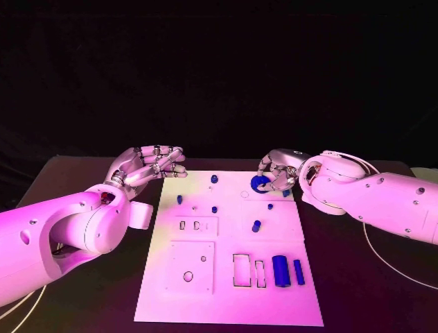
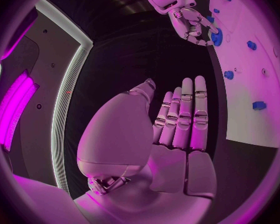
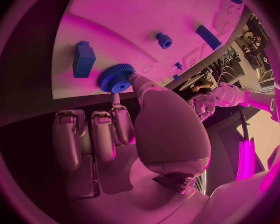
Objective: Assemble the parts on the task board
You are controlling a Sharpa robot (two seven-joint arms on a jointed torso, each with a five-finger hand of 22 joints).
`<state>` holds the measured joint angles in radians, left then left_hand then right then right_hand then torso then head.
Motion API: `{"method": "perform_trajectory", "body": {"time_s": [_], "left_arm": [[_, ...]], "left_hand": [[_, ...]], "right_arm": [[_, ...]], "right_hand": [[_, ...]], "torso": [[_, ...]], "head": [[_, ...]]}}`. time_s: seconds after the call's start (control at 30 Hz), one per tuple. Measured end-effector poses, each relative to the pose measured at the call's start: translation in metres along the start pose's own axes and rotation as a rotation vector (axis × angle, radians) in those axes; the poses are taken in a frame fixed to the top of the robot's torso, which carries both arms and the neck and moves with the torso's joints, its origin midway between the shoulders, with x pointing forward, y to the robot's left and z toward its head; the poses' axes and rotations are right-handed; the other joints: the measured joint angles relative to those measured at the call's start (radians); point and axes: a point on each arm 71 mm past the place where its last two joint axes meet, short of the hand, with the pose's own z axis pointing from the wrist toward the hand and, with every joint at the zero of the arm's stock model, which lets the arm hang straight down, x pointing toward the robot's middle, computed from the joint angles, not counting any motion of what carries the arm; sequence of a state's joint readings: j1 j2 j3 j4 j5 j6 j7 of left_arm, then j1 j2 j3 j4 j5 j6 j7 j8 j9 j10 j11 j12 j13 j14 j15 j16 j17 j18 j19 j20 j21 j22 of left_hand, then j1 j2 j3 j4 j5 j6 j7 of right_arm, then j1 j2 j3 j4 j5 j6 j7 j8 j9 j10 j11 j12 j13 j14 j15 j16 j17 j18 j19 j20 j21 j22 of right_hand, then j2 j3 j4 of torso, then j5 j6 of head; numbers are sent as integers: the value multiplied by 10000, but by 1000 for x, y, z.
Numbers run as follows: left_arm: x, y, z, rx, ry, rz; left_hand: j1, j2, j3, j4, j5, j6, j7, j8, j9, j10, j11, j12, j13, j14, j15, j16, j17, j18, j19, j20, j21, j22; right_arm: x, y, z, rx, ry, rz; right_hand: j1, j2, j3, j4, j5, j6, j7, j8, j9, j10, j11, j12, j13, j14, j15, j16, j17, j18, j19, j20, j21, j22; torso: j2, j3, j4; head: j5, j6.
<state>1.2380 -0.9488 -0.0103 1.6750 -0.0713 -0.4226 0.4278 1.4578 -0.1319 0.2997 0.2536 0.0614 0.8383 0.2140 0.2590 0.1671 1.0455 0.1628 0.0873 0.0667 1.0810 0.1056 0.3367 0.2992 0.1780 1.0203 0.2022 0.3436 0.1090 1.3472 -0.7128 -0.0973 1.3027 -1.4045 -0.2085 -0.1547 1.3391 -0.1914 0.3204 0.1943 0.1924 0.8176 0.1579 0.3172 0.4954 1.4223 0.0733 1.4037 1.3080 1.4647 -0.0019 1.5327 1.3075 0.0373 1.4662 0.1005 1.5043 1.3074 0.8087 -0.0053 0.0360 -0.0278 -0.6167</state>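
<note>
Two robot hands flank the board's [image 1: 229, 305] far end; the right robot hand [image 1: 279, 173] pinches a blue gear [image 1: 260, 182] between thumb and finger, right over the board's far edge, near its upright pegs. The left robot hand [image 1: 151, 165] hovers beside the board, fingers loosely curled, holding nothing, farther from the gear.

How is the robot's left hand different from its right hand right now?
The right hand holds a blue gear at the far end of the task board; the left hand holds nothing.
The right hand's fingers pinch the gear; in the left wrist view the left hand's fingers stand straight, side by side.
The right hand is over the board; the left hand is beside the board's far left corner.
Both are silver, on white arms.
</note>
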Motion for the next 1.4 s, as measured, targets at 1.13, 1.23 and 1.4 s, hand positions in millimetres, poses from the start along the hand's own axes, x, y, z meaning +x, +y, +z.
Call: {"method": "perform_trajectory", "body": {"time_s": [1.13, 1.23, 1.4], "left_arm": [[-3, 1, 0, -63, -60, 29], [-3, 1, 0, -67, -62, 30], [-3, 1, 0, -72, -63, 31]], "left_hand": [[0, 0, 0, 0, 0, -59, -16, -51, -12, -37, 37, -118, 0, 0, 0, 0, 52, 0, 0, 0, 0, -23], [0, 0, 0, 0, 0, -59, -17, -50, -11, -37, 37, -118, 0, 0, 0, 0, 52, 0, 0, 0, 0, -23], [0, 0, 0, 1, 0, -59, -17, -50, -11, -37, 37, -118, 0, 0, 0, 0, 52, 0, 0, 0, 0, -22]], "right_arm": [[0, -4, -6, -137, -65, -448], [0, -4, -6, -139, -63, -447], [1, -4, -6, -144, -50, -440]], "right_hand": [[-109, -288, -101, 155, 12, -425, 136, -62, -48, -237, 162, -184, -4, 0, 71, -1, -3, 2, -2, 144, 40, 5], [-109, -288, -131, 184, 89, -425, 136, -62, -33, -236, 162, -184, -4, 0, 71, -1, 3, 3, -1, 144, 40, 4], [-107, -285, -122, 193, 189, -413, 124, 64, 28, -236, 162, -179, -4, 0, 71, 38, 6, 3, -1, 144, 40, 4]], "torso": [[7, 8, 7], [7, 7, 7], [6, 7, 7]], "head": [[-28, -3], [-28, -2], [-22, -13]]}}
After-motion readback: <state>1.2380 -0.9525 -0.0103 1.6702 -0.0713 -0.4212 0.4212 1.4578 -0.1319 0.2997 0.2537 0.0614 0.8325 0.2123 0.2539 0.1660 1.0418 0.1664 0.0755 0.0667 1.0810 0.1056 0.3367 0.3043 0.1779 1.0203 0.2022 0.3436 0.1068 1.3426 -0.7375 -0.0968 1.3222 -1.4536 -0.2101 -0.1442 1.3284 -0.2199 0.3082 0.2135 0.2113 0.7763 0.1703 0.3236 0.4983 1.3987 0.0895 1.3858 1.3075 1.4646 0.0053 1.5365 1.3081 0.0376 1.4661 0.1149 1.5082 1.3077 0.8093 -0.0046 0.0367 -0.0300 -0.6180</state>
